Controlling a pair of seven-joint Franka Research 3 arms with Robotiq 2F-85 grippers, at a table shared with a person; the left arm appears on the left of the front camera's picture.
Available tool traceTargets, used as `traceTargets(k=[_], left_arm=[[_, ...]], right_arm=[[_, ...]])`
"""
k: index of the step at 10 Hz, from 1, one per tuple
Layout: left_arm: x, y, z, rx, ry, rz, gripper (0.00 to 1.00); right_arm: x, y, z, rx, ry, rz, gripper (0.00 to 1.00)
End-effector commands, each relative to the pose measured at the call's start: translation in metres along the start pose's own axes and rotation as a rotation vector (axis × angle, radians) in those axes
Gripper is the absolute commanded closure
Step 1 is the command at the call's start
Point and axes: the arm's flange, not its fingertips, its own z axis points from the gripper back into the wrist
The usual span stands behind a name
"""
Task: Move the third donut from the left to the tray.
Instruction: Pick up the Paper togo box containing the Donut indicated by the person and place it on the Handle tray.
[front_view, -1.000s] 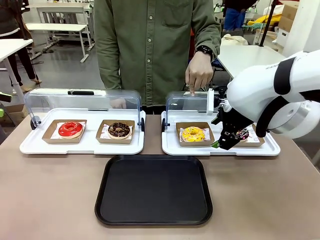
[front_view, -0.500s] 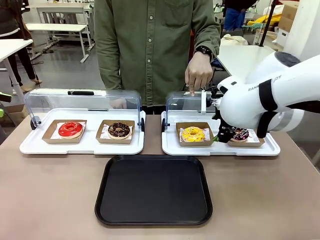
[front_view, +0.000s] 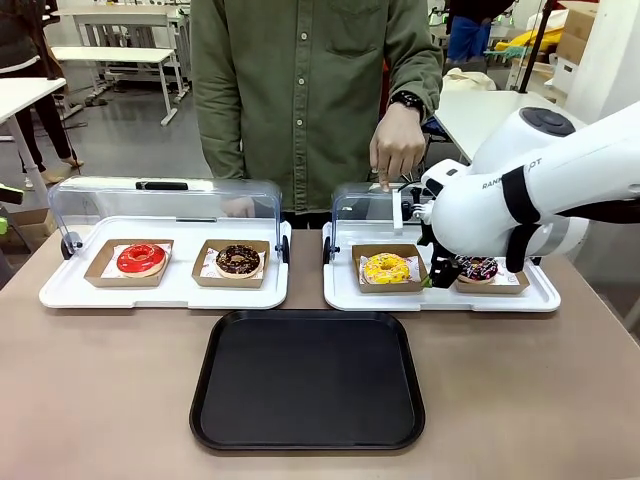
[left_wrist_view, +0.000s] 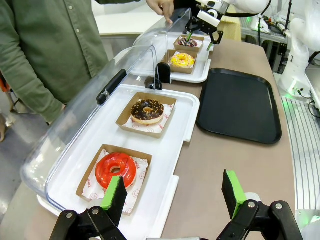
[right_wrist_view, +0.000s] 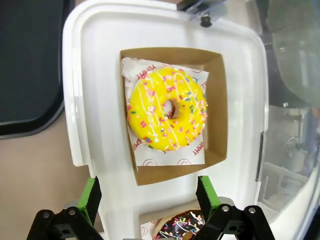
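The third donut from the left (front_view: 386, 267) has yellow glaze with sprinkles and sits in a brown cardboard holder (front_view: 412, 283) on the right white tray (front_view: 350, 296). In the right wrist view this donut (right_wrist_view: 166, 116) lies just ahead of my right gripper (right_wrist_view: 148, 197), which is open above the holder's near edge (right_wrist_view: 175, 175). From the front, that gripper (front_view: 440, 274) hangs right of the yellow donut. The black tray (front_view: 308, 380) lies bare at the table's front middle. My left gripper (left_wrist_view: 173, 195) is open and holds nothing, high up, left of the left white tray.
A person's hand (front_view: 397, 150) holds up the clear lid (front_view: 370, 205) of the right white tray. A sprinkled chocolate donut (front_view: 482, 268) sits right of the yellow one. The left white tray (front_view: 60, 292) holds a red donut (front_view: 141, 258) and a chocolate donut (front_view: 238, 260).
My right arm has swung down and left, carrying its open gripper from over the sprinkled chocolate donut toward the yellow one. The person's hand and the lid have stayed put.
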Motion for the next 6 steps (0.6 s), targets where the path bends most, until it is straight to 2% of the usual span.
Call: traceTargets(k=[1,6], left_arm=[[0.002,0.000,0.001,-0.007,-0.012,-0.004,0.00],[0.002,0.000,0.001,-0.007,-0.012,-0.004,0.00]], right_arm=[[0.001,-0.009,-0.010,0.019,0.028,0.000,0.00],[-0.003,-0.012,-0.039,0.004,0.046,0.041,0.00]])
